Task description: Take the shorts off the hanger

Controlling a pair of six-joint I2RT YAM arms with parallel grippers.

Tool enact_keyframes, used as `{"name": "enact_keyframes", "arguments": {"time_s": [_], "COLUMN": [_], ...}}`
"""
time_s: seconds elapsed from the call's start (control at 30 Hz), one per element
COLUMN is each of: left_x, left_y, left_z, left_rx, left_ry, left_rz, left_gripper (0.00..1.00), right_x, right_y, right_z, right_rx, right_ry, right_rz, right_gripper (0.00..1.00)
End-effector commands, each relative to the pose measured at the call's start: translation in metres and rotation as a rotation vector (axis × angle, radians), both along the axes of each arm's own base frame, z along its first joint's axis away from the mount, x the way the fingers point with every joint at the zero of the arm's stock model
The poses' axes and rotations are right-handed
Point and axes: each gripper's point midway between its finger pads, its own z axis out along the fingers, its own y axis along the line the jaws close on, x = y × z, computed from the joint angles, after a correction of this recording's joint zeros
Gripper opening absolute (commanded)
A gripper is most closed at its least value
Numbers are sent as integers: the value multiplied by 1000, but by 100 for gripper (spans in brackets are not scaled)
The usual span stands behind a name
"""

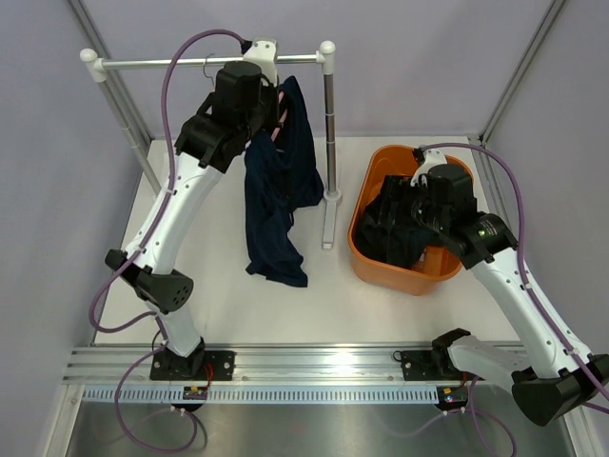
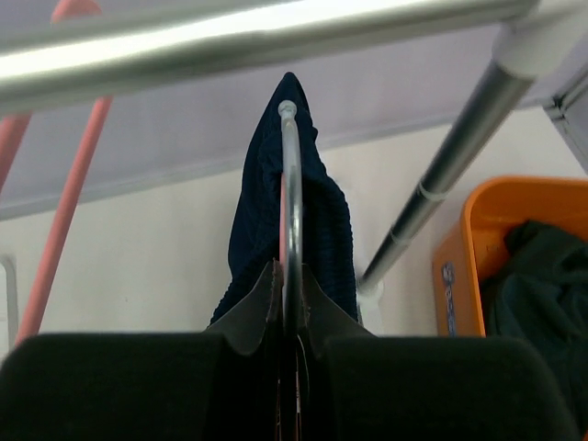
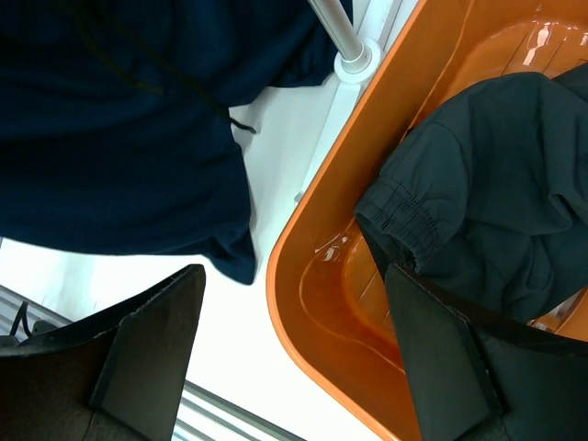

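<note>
Between the pressed-together fingers of the left pincer [image 2: 289, 280] sits the silver wire hook of the hanger [image 2: 291, 193], pinched tight and rising straight up from the fingertips toward the metal rail [image 2: 230, 41] just above. Beyond the hook and below this pincer, the navy shorts [image 1: 281, 190] droop from the hanger, their hem low by the white table [image 1: 228, 305]; whether it touches, I cannot tell. The right pincer [image 3: 292, 276] has its fingers spread wide with nothing between them, straddling the rim of the orange basket [image 1: 366, 257]. Beneath its basket-side finger, inside the basket, lies a second dark pair of shorts [image 3: 496, 175], crumpled.
</note>
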Motion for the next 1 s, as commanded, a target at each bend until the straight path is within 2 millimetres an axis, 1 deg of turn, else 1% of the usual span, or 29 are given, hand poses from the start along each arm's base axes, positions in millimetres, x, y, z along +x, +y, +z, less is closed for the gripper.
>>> {"name": "enact_keyframes", "arguments": {"time_s": [0.0,0.17,0.27,0.33,0.37,0.4,0.47,0.5,0.53,0.57,0.6,0.63,0.67,0.7,0.73,0.77,0.8,0.83,0.97], "left_x": [-42,-75,-92,-108,-112,-123,-133,-142,-146,-151,-159,-163,-169,-173,-177,-180,-183,-186,-198], "left_y": [13,19,15,11,11,7,3,2,1,-2,-1,-2,-8,-9,-8,-9,-11,-9,-11], "left_z": [54,51,47,41,38,30,20,9,4,1,-11,-16,-18,-22,-31,-34,-38,-43,-45], "left_rx": [-66,-72,-75,-74,-71,-71,-66,-61,-60,-70,-69,-73,-88,-91,-86,-91,-88,-87,-98], "left_ry": [-107,-94,-72,-55,-48,-30,-13,4,12,13,30,35,36,42,57,62,66,74,77], "left_rz": [-76,-142,-205,-258,-268,-306,-333,-351,-359,-372,-381,-390,-412,-419,-422,-426,-435,-437,-467], "left_gripper": [0,0,0,0,0,0,0,0,0,0,0,0,0,0,0,0,0,0,0], "right_x": [1,-1,-4,-4,-7,-7,-9,-9,-9,-15,-14,-15,-21,-24,-24,-26,-31,-30,-29], "right_y": [2,11,25,36,44,51,62,69,73,83,91,95,109,114,117,122,133,135,151], "right_z": [23,28,35,39,40,43,46,49,49,50,52,54,56,58,59,59,60,59,51], "right_rx": [3,2,4,2,2,8,11,15,8,13,9,6,4,3,-4,-1,-3,-8,-22], "right_ry": [-52,-51,-59,-59,-60,-60,-66,-71,-74,-71,-74,-78,-79,-83,-91,-89,-89,-88,-76], "right_rz": [9,30,57,73,90,103,108,116,113,135,140,130,162,167,156,158,177,165,152], "right_gripper": [88,89,89,89,88,88,88,88,88,88,88,88,88,88,88,88,88,87,83]}}
